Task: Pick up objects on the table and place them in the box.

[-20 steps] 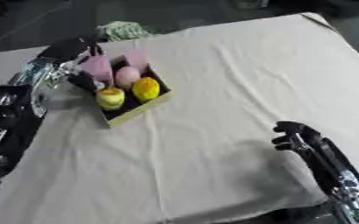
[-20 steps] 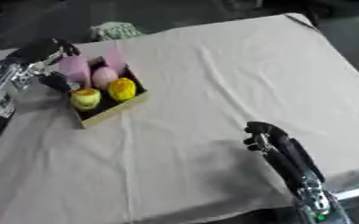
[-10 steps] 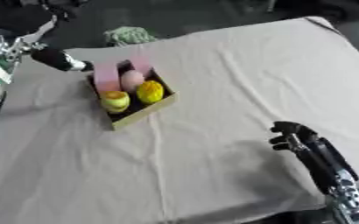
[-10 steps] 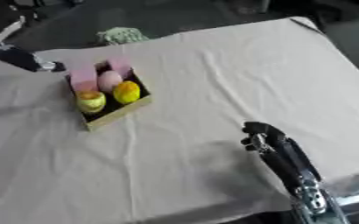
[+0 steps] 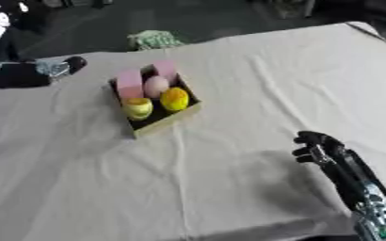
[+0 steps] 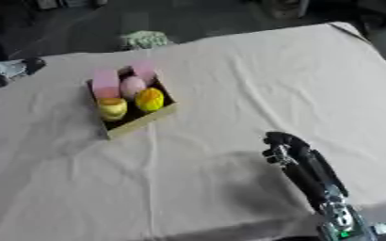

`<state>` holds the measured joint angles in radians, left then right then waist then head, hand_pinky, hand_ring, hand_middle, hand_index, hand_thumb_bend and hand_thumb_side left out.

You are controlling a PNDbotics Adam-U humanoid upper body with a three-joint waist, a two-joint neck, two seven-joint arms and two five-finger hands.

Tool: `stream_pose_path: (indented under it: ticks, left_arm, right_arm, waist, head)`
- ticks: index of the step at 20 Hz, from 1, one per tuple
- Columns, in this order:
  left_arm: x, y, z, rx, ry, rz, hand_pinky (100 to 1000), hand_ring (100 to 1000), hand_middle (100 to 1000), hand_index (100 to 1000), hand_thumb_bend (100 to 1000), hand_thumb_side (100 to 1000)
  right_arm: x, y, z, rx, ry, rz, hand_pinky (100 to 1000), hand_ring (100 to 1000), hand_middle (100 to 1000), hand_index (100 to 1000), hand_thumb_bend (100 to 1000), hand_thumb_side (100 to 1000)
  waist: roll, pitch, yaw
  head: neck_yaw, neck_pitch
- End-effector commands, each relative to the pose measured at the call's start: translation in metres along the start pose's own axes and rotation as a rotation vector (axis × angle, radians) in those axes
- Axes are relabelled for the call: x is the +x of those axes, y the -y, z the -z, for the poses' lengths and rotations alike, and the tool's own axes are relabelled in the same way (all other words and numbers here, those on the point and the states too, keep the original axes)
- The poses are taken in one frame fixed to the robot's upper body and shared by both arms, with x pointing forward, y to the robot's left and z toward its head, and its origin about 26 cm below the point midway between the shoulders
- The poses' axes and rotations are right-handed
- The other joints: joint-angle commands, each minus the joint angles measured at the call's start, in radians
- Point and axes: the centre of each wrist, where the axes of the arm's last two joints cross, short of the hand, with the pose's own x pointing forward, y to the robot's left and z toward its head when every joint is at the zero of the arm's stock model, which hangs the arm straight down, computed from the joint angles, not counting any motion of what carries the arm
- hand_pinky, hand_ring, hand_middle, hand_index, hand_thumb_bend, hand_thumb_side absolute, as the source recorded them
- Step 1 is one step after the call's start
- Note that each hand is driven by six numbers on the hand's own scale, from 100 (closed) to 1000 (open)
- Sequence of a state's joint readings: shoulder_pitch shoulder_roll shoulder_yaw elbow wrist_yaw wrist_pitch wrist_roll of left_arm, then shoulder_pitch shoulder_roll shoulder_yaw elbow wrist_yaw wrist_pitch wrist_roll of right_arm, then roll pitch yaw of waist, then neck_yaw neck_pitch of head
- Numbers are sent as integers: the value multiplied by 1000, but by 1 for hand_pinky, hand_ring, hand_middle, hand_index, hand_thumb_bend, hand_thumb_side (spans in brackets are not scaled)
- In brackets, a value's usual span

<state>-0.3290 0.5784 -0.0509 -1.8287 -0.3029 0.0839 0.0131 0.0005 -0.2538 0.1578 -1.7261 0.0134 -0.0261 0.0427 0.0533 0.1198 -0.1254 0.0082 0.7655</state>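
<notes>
A small cardboard box [image 5: 170, 121] stands on the cloth-covered table [image 5: 254, 84], left of centre. In it are two pink blocks [image 5: 130, 84], a pale pink egg-shaped thing [image 5: 155, 86], an orange-yellow round thing [image 5: 175, 98] and a yellow one [image 5: 137, 108]. My left hand [image 5: 33, 73] shows as a dark blurred shape at the far left edge, well clear of the box. At the lower right my right hand [image 5: 319, 146] rests upright with relaxed fingers, holding nothing.
A crumpled green-and-white thing [image 5: 155, 39] lies at the table's far edge, behind the box. The cloth is wrinkled in front of the box. Dark floor lies beyond the far edge.
My left hand has drawn back from the box to the far left edge. The whole picture has shifted, so the camera moved. The right hand stays put.
</notes>
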Motion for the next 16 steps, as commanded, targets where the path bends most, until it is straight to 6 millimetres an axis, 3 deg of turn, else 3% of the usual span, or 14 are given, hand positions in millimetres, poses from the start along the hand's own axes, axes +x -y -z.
stream_pose_path:
  ticks: [1, 9, 16]
  left_arm:
    - [12, 5, -17, 118, 12, -172, 741, 623, 611, 802, 627, 463]
    - [-8, 74, -63, 181, -196, -404, 728, 597, 582, 773, 576, 422]
    - [-20, 116, -78, 144, -308, -508, 723, 585, 573, 767, 538, 409]
  right_arm:
    - [5, 7, 1, -11, 20, -23, 684, 680, 721, 801, 100, 690]
    - [8, 7, 2, -15, 39, -14, 684, 680, 721, 801, 100, 638]
    - [17, 7, 3, -24, 84, -6, 685, 681, 722, 801, 100, 573]
  waist:
    - [-4, -12, 13]
    - [-19, -18, 38]
    - [-25, -23, 52]
  head:
    - [8, 4]
    - [23, 4]
    - [20, 4]
